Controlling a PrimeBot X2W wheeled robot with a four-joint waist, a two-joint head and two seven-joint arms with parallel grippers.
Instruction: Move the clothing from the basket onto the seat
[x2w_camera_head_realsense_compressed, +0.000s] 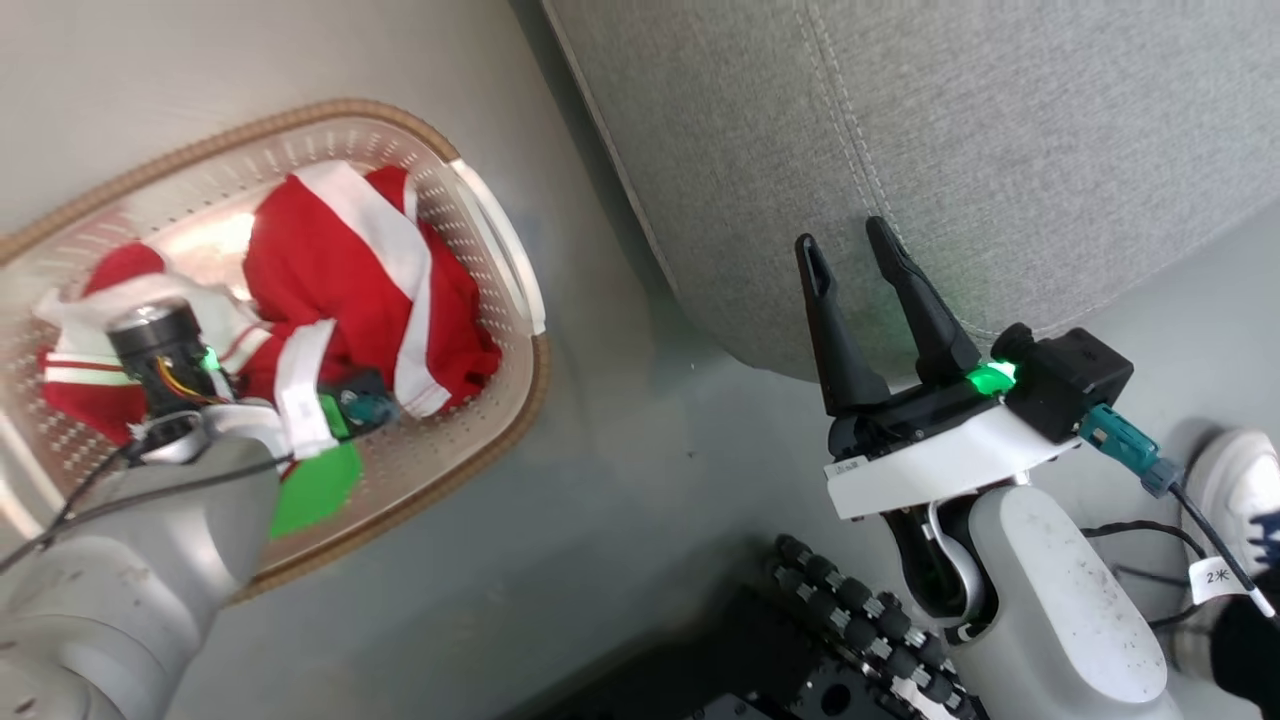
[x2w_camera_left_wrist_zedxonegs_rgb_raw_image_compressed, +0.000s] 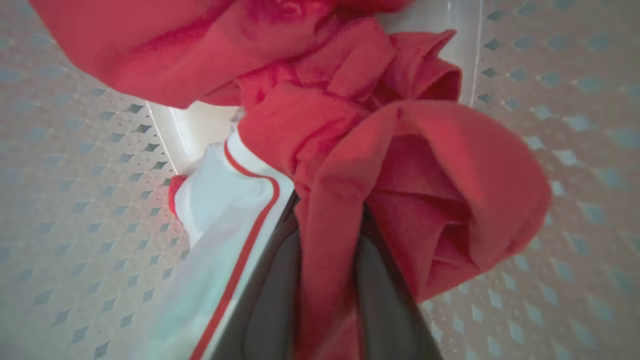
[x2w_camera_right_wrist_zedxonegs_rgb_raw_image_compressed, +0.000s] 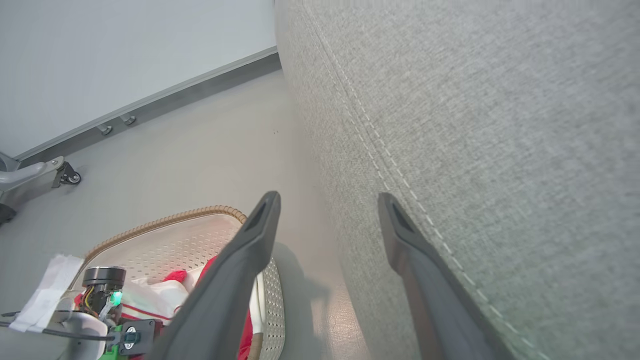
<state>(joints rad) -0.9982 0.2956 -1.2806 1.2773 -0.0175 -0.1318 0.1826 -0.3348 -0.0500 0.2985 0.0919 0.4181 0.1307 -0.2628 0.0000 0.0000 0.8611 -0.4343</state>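
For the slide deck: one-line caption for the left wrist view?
Left gripper shut on a fold of red clothing inside the perforated basket.

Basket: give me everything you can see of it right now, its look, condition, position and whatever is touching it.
The basket is cream-white perforated plastic, rounded-rectangular, with a brown woven rim and a white handle on the end nearest the seat. It sits upright on the grey floor, apart from the seat. Both pieces of red-and-white clothing lie crumpled inside. The left gripper reaches down into it, jaws closed on the clothing; whether it touches the basket wall I cannot tell.
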